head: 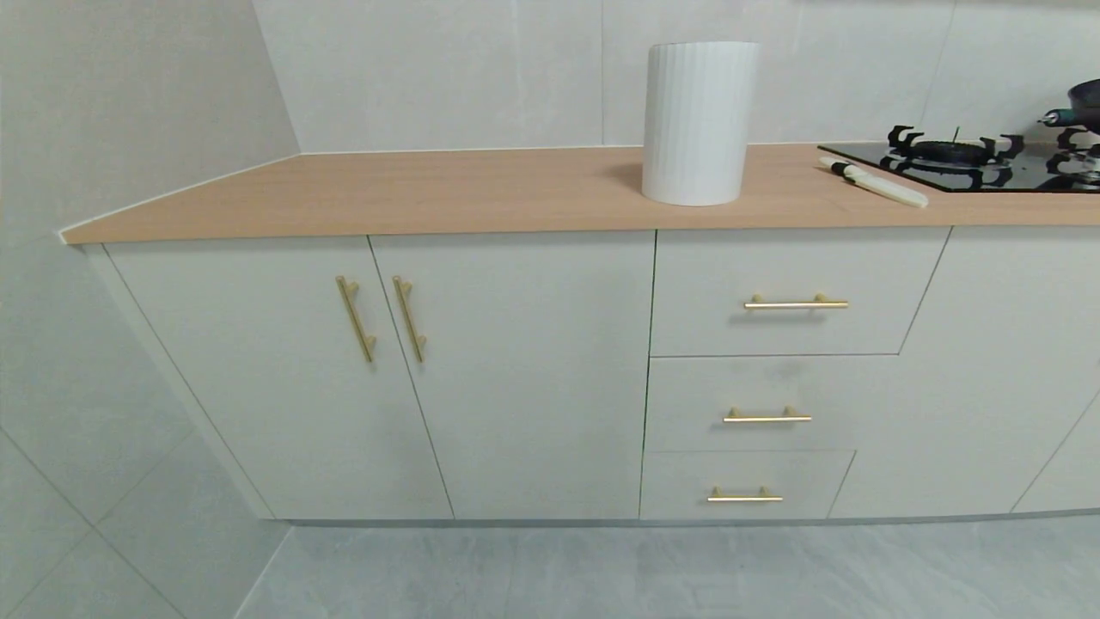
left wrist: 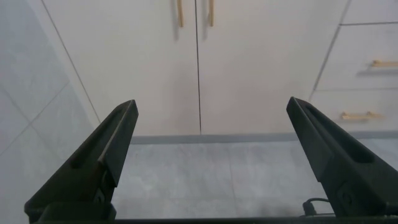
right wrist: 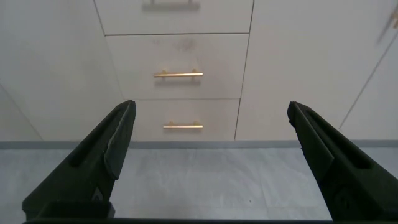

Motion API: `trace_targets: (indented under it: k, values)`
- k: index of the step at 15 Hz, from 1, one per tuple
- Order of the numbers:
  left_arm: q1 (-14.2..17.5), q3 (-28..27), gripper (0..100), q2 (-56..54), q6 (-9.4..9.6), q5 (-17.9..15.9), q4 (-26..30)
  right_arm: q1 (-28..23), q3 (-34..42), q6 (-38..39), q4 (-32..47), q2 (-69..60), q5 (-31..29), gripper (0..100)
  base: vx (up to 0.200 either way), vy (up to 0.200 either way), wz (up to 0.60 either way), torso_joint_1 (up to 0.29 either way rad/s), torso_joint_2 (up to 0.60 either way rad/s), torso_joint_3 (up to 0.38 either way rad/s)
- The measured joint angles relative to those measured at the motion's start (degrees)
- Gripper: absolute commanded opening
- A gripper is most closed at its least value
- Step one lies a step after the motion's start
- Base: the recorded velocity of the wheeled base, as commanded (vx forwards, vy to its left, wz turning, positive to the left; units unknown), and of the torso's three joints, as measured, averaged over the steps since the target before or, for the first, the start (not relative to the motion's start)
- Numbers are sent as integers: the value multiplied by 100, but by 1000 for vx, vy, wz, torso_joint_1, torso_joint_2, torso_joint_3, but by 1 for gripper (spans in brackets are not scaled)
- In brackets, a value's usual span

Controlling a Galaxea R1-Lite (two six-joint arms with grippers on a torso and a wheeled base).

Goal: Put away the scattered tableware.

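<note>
The wooden counter carried a tall white ribbed holder. A white knife lay near it, just beside the hob. The left gripper and right gripper hung low before the cabinets, jaws apart.

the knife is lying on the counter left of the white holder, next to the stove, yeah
Not quite. The knife lies to the right of the white holder, not the left. The rest holds: it is on the counter, next to the stove. The head view shows this.
</note>
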Motion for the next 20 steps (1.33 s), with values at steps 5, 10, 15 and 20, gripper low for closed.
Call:
trace_targets:
  k: [5, 10, 15, 20]
  values:
    - [0, 0, 100, 0, 0, 0, -2, 0, 0, 5, 0, 5, 1, 100, 200, 0, 0, 1, 4, 3]
    - [0, 0, 100, 0, -2, 2, 0, -2, 0, 2, 0, 7, 1, 100, 200, 0, 0, 3, 2, 3]
    - [-2, 0, 100, 0, -7, 6, 0, 0, 0, 2, 0, 7, 11, 100, 0, 0, -240, 3, 2, 1]
    - [-2, 0, 100, 0, -13, 9, 0, -2, 0, 2, 0, 10, 12, 100, 0, 0, -120, 3, 0, 1]
